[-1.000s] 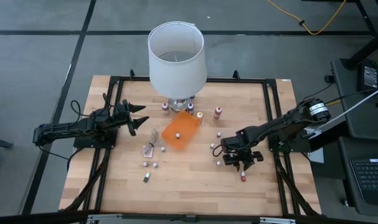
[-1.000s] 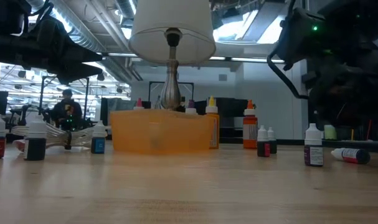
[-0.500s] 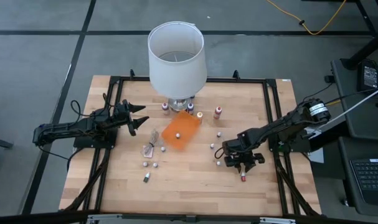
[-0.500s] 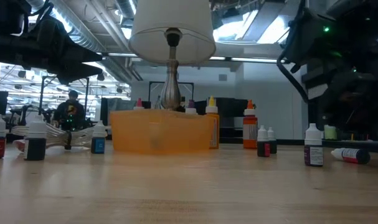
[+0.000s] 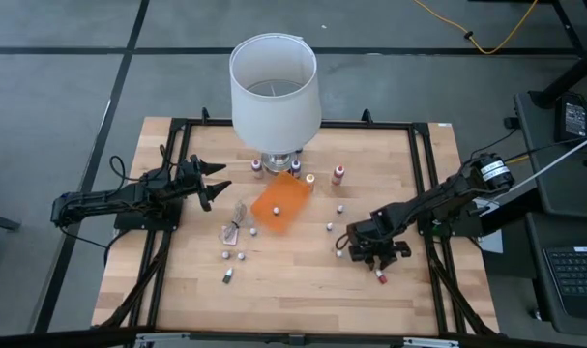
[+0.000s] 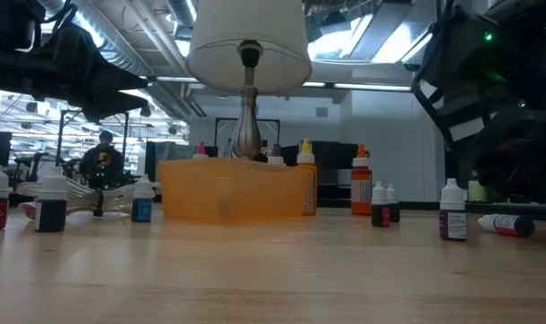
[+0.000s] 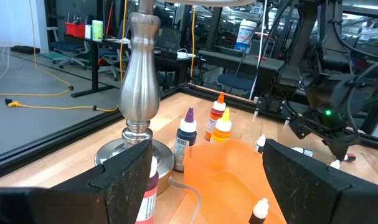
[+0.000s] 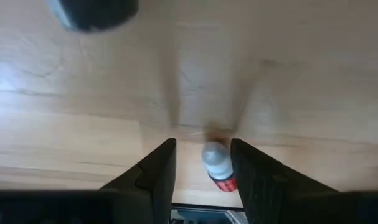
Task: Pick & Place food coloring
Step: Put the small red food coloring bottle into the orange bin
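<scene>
Several tiny dropper bottles stand scattered on the wooden table around a tilted orange tray (image 5: 279,205). One red bottle with a white cap (image 5: 378,275) lies on its side near the right. My right gripper (image 5: 375,259) is open and points down just above it. In the right wrist view the bottle (image 8: 217,165) shows between the two fingers (image 8: 154,171), apart from them as far as I can tell. A white-capped bottle (image 8: 92,12) stands close by. My left gripper (image 5: 211,184) is open and empty, raised at the table's left.
A lamp with a white shade (image 5: 274,92) stands at the far middle, with bottles (image 5: 338,175) beside its base. A tied bundle of pale cable lies left of the tray. More bottles (image 5: 228,276) stand near the front left. A person shows far off (image 6: 99,162).
My right gripper has moved a little toward the table's near edge and down, toward the lying red bottle. That bottle has turned and shifted slightly; the others have stayed where they were.
</scene>
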Action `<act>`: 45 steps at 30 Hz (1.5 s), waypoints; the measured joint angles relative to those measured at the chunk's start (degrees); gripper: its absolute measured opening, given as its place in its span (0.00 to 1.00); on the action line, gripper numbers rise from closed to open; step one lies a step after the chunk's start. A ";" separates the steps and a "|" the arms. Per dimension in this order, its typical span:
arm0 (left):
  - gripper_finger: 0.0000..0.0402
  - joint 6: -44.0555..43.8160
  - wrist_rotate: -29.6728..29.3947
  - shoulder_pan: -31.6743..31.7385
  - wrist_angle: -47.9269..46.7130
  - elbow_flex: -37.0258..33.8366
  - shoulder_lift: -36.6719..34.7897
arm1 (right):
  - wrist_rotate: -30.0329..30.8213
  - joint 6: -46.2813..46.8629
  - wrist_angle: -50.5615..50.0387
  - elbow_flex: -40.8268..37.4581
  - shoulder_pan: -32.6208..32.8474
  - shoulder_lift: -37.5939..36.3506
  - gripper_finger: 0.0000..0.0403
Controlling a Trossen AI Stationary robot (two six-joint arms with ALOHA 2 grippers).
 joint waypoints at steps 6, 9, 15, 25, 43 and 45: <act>0.73 0.00 0.00 0.02 0.00 0.00 -0.02 | -0.69 -2.73 -0.23 0.00 -0.02 0.00 0.38; 0.73 0.00 0.00 0.00 0.00 0.00 -0.02 | -1.00 -4.47 -0.53 0.02 -0.04 0.00 0.38; 0.73 0.01 0.00 0.00 -0.01 0.00 -0.01 | -2.51 -9.46 -0.31 0.07 -0.04 1.14 0.38; 0.73 0.01 0.00 0.00 0.00 0.00 -0.02 | -4.87 -14.38 -0.06 1.10 0.51 3.81 0.38; 0.73 0.02 0.00 0.00 0.00 0.00 -0.02 | -3.28 -14.26 -0.60 1.14 2.12 4.04 0.23; 0.73 0.02 0.00 0.02 -0.01 0.00 0.00 | -3.23 -14.31 -0.56 1.14 2.12 4.02 0.17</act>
